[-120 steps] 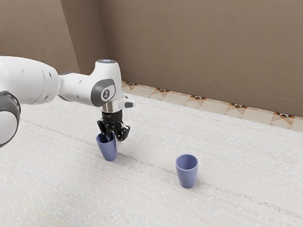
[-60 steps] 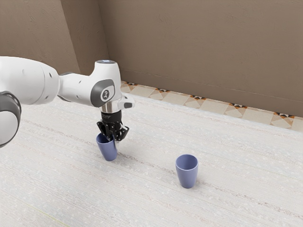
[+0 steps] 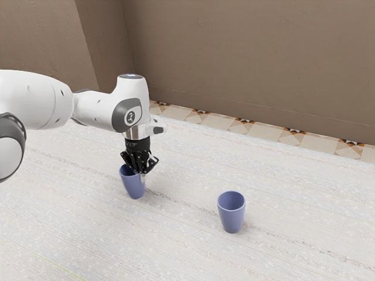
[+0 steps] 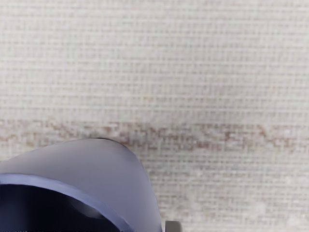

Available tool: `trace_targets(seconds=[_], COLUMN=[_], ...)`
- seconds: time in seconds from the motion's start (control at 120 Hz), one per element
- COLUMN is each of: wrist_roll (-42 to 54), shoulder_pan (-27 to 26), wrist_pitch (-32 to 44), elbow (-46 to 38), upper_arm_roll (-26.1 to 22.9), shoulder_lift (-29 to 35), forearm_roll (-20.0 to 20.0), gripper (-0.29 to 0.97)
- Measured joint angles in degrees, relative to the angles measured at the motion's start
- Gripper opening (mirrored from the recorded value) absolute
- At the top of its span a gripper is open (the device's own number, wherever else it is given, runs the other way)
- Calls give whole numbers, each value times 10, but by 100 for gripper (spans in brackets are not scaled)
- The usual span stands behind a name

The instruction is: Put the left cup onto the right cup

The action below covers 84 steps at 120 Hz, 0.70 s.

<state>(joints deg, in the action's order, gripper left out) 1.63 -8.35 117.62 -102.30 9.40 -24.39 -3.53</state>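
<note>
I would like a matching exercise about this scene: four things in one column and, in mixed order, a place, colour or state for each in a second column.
Things:
1. left cup
2. right cup
3. end effector
4. floor tiles

Descriptions:
A. orange and cream pattern
B. black, shut on a rim
C. stands alone, toward the exterior view's right
D. blue, gripped at its rim

Pairs: 1-D, 2-C, 3-B, 4-A.

— Any writing to read?
— Only a small white mark on the grey round cap (image 3: pixel 130 115) of the arm (image 3: pixel 53 105) (just above the left cup (image 3: pixel 133 182)), too small to make out.
</note>
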Motion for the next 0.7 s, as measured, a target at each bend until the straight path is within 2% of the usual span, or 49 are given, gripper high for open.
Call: trace_targets(seconds=[0.7], wrist_roll=[-3], shoulder_pan=[-1], wrist_pitch=[-24], elbow=[0], upper_arm_roll=[1], shoulder_lift=[74], forearm_roll=[8], gripper=[-10])
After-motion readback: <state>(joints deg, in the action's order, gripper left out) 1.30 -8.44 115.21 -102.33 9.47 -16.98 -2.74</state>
